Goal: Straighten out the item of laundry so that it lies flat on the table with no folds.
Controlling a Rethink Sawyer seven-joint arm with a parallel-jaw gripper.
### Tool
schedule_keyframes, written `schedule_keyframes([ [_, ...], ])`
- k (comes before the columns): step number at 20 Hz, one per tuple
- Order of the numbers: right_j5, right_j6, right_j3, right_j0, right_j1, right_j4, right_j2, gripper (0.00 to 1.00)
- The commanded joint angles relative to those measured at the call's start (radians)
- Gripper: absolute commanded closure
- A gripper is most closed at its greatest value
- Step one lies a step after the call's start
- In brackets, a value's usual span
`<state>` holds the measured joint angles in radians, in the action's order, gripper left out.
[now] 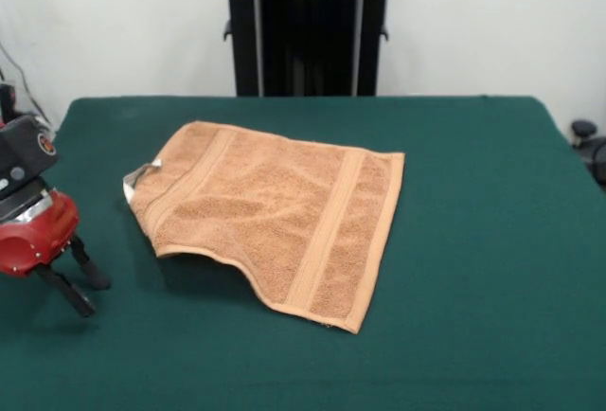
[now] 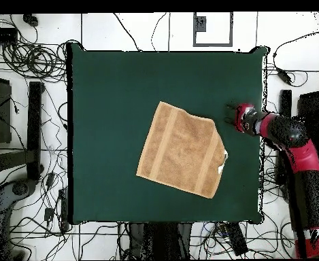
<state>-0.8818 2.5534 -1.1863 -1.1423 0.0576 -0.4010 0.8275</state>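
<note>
1. The worktop (image 1: 492, 241) carries only the towel (image 1: 275, 217), which lies near its middle, set at a slant to the edges.
2. The towel looks almost flat. Both woven bands show full length and three corners lie down.
3. What is left, I'd judge: the edge facing the front camera lifts off the cloth with a shadow under it, and the corner with the white tag (image 1: 140, 179) looks curled.
4. The arm reaches in low from the side edge nearest that tagged corner, wrist tilted down.
5. The gripper (image 1: 80, 283) is just beside the towel, not touching it, its two dark fingers spread apart and empty, tips at the worktop.
</note>
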Motion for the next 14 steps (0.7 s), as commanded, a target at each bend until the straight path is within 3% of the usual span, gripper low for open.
schedule_keyframes([
  [1, 0.375, -0.462, -0.013, 0.096, -0.303, -0.201, 0.039, 0.0],
  [8, 0.325, -0.536, 0.0, 0.044, -0.385, -0.175, 0.103, 0.0],
  [14, 0.323, -0.518, -0.003, 0.029, -0.41, -0.19, 0.126, 0.0],
])
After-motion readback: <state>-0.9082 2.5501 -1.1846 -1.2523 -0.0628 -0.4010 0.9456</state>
